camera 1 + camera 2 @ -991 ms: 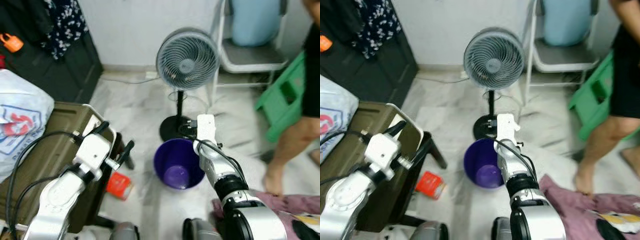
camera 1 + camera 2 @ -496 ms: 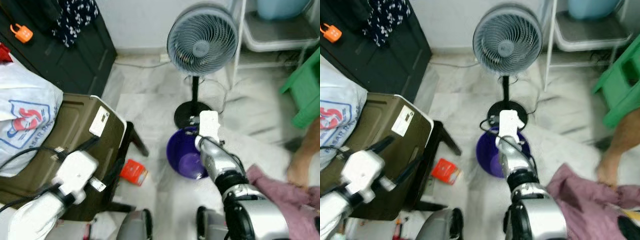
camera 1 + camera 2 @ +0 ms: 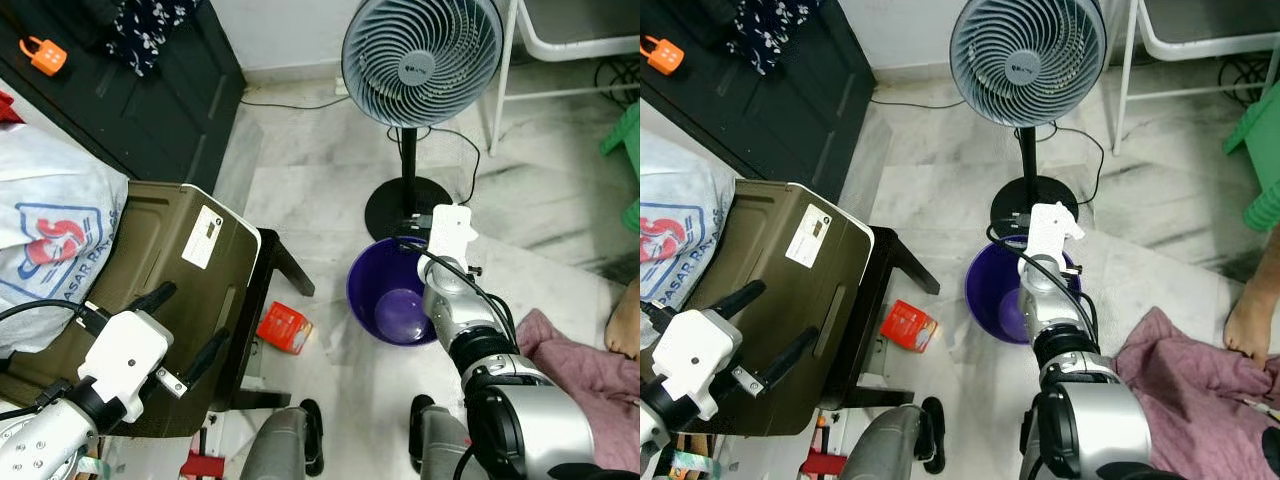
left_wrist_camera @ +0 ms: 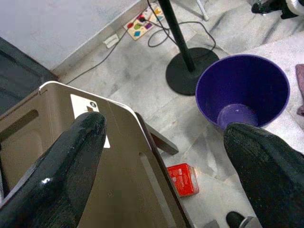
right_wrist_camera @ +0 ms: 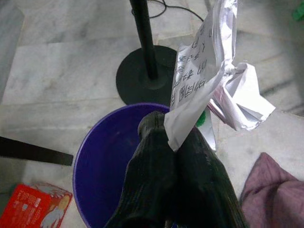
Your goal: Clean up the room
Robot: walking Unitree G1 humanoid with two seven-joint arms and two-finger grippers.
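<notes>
Paper (image 5: 209, 71), crumpled, is pinched in my right gripper (image 5: 176, 135) above the purple bin (image 5: 102, 156)'s far rim. I should centre it over the opening before release. My left gripper (image 4: 166, 137) is spread wide, idle.

Open purple bin (image 3: 392, 305) mouth unobstructed from above, fan base (image 3: 408, 208) and pole just behind its far rim, olive case (image 3: 160, 290) on black stand crowding the left, red box (image 3: 284, 328) on bare floor between, pink cloth (image 3: 580, 360) to the right.
</notes>
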